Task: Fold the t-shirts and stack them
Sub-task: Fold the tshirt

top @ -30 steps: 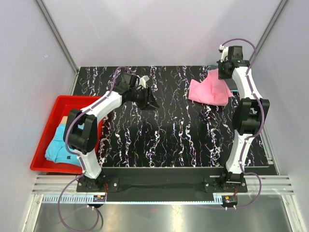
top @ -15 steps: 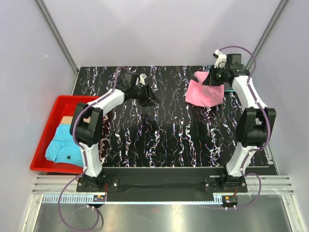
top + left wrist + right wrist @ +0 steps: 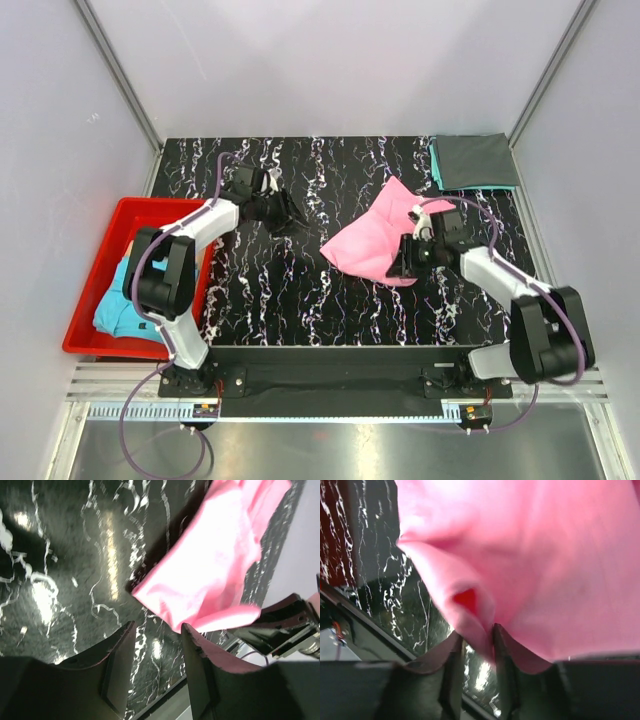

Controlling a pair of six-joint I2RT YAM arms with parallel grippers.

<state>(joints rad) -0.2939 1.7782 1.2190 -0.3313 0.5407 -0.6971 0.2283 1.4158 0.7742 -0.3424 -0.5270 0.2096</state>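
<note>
left gripper (image 3: 157,630): spread, empty | right gripper (image 3: 476,635): pinches a fold of pink t-shirt (image 3: 370,240) (it lies on the table (image 3: 300,290))

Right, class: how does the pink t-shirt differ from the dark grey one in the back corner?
The pink t-shirt lies rumpled and loose; the dark grey t-shirt is a neat folded rectangle. The right gripper touches the pink one; neither arm touches the grey one. Both are plain cloth.
</note>
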